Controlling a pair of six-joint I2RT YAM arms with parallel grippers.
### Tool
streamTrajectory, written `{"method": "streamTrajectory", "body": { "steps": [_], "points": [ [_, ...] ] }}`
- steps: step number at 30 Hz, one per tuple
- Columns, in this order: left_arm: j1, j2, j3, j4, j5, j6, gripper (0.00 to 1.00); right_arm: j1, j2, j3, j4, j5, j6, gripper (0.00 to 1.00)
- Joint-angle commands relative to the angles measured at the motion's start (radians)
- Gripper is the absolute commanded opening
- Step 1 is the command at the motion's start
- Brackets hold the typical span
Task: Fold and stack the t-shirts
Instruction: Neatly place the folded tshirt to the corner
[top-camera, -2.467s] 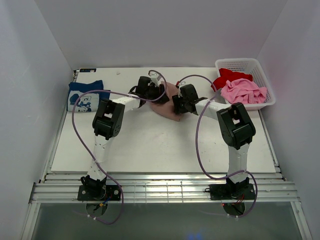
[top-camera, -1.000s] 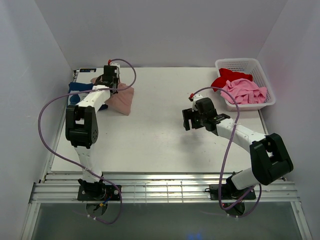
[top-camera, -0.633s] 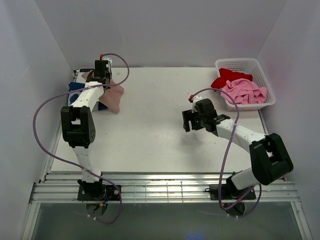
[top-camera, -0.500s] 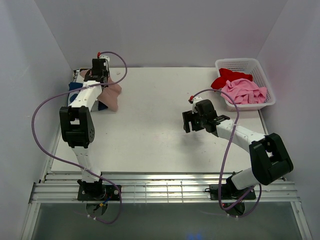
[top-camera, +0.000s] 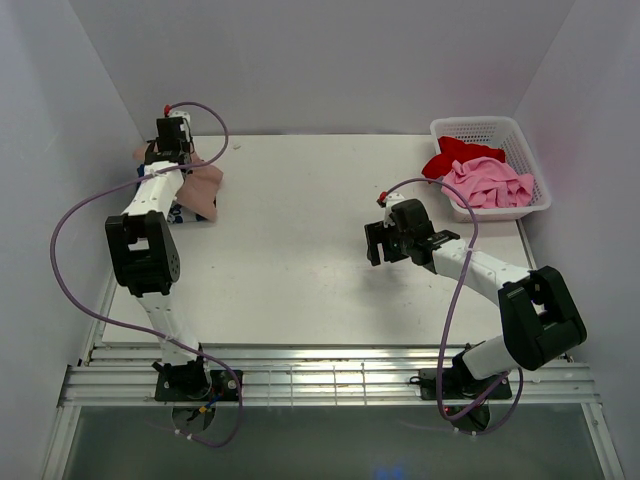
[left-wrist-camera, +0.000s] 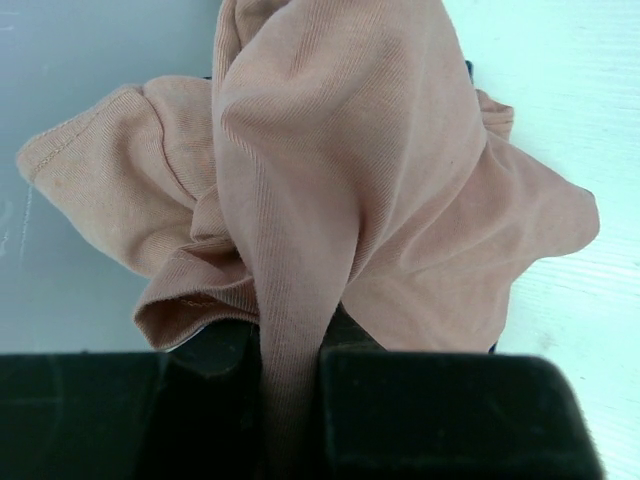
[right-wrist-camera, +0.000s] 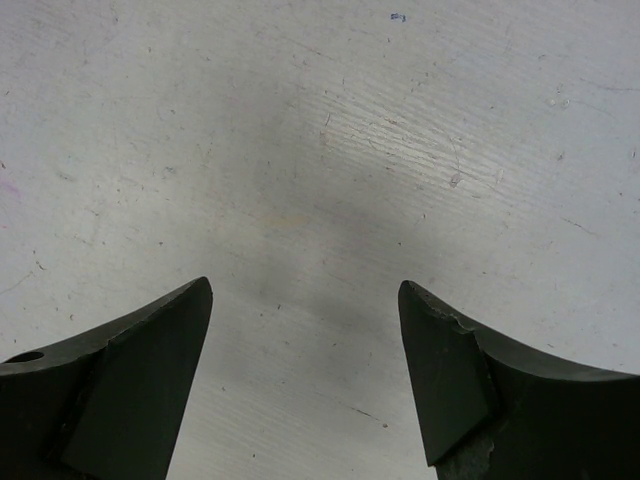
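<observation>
White table (top-camera: 300, 280), four t-shirts (top-camera: 206, 186)

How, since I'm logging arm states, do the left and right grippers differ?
The left gripper is shut on the pink-tan t-shirt; the right gripper is open, empty. The left gripper is at the table's far-left corner; the right gripper hangs over bare table mid-right. Both are black.

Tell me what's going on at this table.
The left tool is clamped on a bunched pink-tan t-shirt, holding it at the far left corner of the table, above a navy shirt that is mostly hidden. The right tool hangs open over a bare patch, holding nothing. A red shirt and a bright pink shirt lie unfolded in the white basket at the far right.
</observation>
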Motion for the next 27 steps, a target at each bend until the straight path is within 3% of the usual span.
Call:
{"method": "streamTrajectory", "body": {
  "steps": [1, 8, 9, 10, 11, 13, 17, 18, 23, 27],
  "points": [
    [0.025, -0.013, 0.037, 0.06, -0.014, -0.006, 0.0, -0.001, -0.016, -0.003, 0.017, -0.011, -0.006, 0.81],
    [0.047, 0.052, 0.032, 0.096, -0.078, -0.013, 0.01, -0.001, -0.004, 0.001, 0.015, -0.013, -0.009, 0.8],
    [0.056, 0.062, 0.037, 0.102, -0.095, -0.017, 0.09, -0.001, -0.007, 0.0, 0.014, -0.011, -0.011, 0.8],
    [0.063, 0.075, 0.045, 0.102, -0.107, -0.029, 0.26, 0.0, -0.008, 0.0, 0.014, -0.011, -0.013, 0.8],
    [0.07, 0.087, 0.052, 0.103, -0.133, -0.045, 0.63, -0.001, -0.011, -0.002, 0.015, -0.013, -0.014, 0.8],
    [0.089, 0.124, 0.103, 0.091, -0.256, -0.104, 0.77, -0.001, -0.011, -0.002, 0.017, -0.011, -0.016, 0.8],
    [0.097, 0.075, 0.126, 0.123, -0.403, -0.155, 0.87, 0.0, -0.007, -0.005, 0.023, -0.045, -0.019, 0.81],
    [0.096, 0.05, 0.128, 0.134, -0.428, -0.161, 0.98, 0.0, -0.005, -0.005, 0.024, -0.045, -0.016, 0.81],
    [0.071, -0.166, 0.134, 0.149, -0.433, -0.183, 0.98, -0.001, -0.049, -0.025, 0.055, -0.066, 0.006, 0.8],
    [-0.045, -0.341, 0.056, 0.152, -0.411, -0.265, 0.98, 0.002, -0.114, -0.04, 0.081, -0.083, 0.038, 0.78]
  ]
}}
